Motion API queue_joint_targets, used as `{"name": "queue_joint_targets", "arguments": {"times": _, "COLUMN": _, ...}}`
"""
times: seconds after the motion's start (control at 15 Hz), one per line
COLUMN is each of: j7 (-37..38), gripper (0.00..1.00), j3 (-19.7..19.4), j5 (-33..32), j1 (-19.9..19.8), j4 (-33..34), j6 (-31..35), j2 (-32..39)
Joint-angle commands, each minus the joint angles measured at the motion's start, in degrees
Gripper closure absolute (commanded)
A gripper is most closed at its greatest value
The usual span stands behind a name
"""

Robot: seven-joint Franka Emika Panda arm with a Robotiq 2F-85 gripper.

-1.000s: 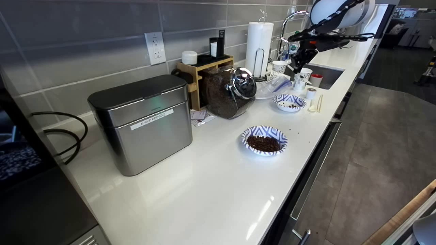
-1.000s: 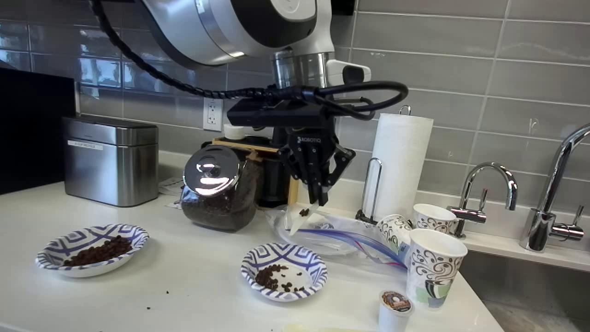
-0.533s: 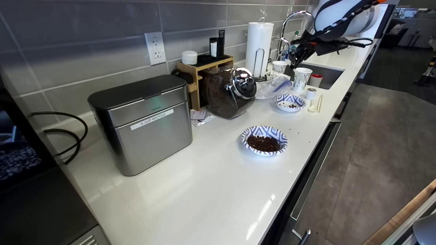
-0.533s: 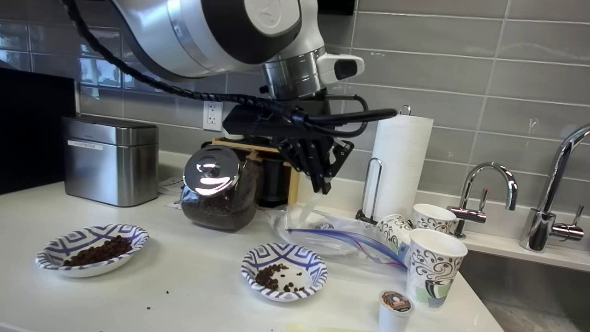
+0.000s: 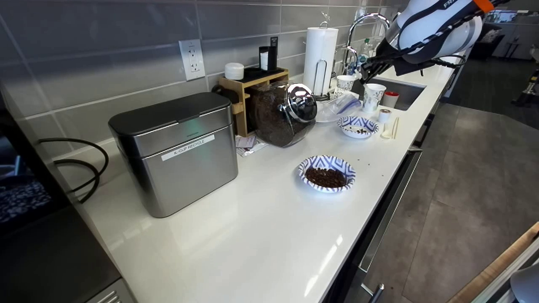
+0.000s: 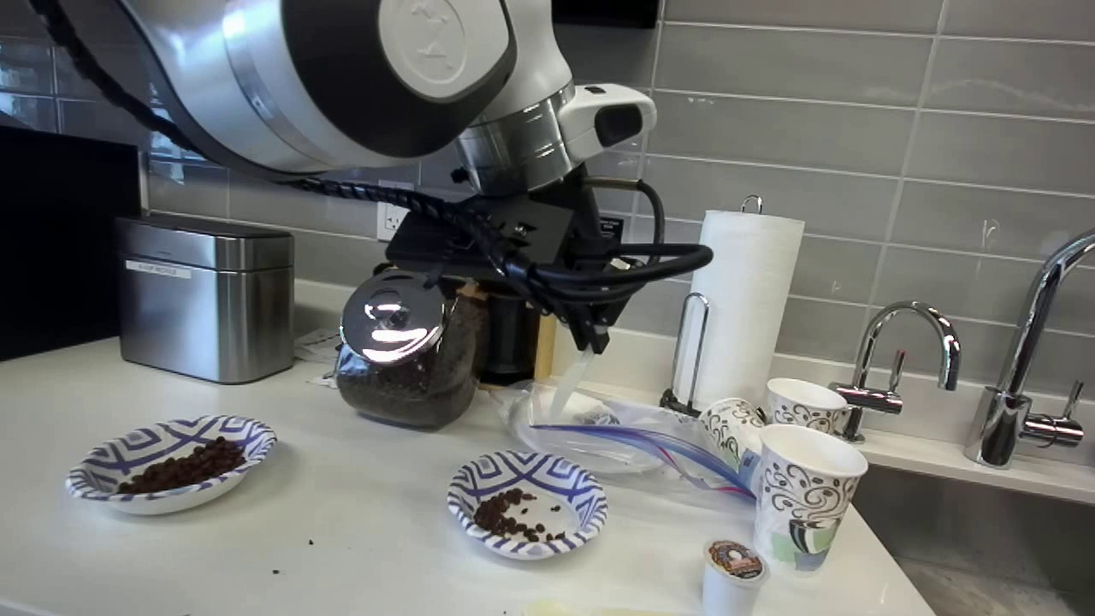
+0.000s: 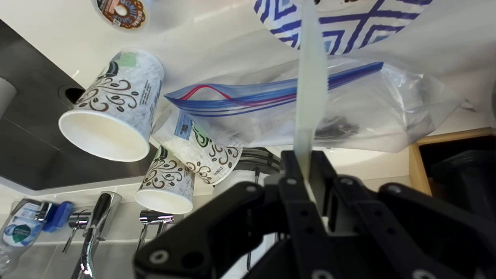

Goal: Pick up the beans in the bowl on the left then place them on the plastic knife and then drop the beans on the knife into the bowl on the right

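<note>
Dark brown beans [image 6: 190,468] lie heaped in the fuller bowl [image 6: 154,441], with a scatter in the sparser bowl [image 6: 530,469]. The plastic knife [image 7: 312,77], translucent, slants steeply tip-down, pinched by the end effector [image 7: 305,162]; no beans show on the faces in view. Risk: any beans left on so steep a blade would likely slide off onto the zip bag [image 7: 248,102] or worktop [image 6: 368,479] — cause, the tilt; thin plastic might also twist in the grip. Versus a second ago: beans sat on the blade then, none visible now — fallen or hidden, cannot tell. Arm [image 6: 385,77] tips over further; both bowls unmoved.
</note>
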Motion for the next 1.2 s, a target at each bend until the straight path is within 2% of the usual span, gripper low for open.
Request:
{"name": "queue_joint_targets", "arguments": {"times": 0.0, "j7": 1.11, "gripper": 0.97, "j3": -0.37, "j5": -0.69, "j1": -0.32, "j4": -3.05, "j6": 2.47, "j2": -2.05}}
{"name": "queue_joint_targets", "arguments": {"times": 0.2, "j7": -0.98, "gripper": 0.97, "j3": 0.05, "j5": 1.08, "j1": -0.37, "j4": -2.83, "j6": 0.47, "j2": -2.41}}
{"name": "queue_joint_targets", "arguments": {"times": 0.4, "j7": -10.57, "gripper": 0.97, "j3": 1.46, "j5": 12.0, "j1": 2.05, "j4": -1.8, "j6": -4.61, "j2": -2.52}}
{"name": "queue_joint_targets", "arguments": {"times": 0.6, "j7": -23.29, "gripper": 0.97, "j3": 2.46, "j5": 24.49, "j1": 3.57, "j4": 1.21, "j6": -15.9, "j2": -3.18}}
{"name": "queue_joint_targets", "arguments": {"times": 0.67, "j7": -24.44, "gripper": 0.97, "j3": 2.17, "j5": 24.27, "j1": 3.38, "j4": 2.37, "j6": -20.43, "j2": -3.06}}
{"name": "queue_joint_targets", "arguments": {"times": 0.8, "j7": -23.28, "gripper": 0.97, "j3": 2.03, "j5": 19.88, "j1": 2.87, "j4": 4.52, "j6": -27.92, "j2": -2.22}}
{"name": "queue_joint_targets", "arguments": {"times": 0.93, "j7": -20.61, "gripper": 0.97, "j3": 2.4, "j5": 15.08, "j1": 2.72, "j4": 5.99, "j6": -31.96, "j2": -0.98}}
{"name": "queue_joint_targets", "arguments": {"times": 1.13, "j7": -20.96, "gripper": 0.97, "j3": 3.33, "j5": 12.43, "j1": 3.39, "j4": 7.36, "j6": -36.92, "j2": 0.49}}
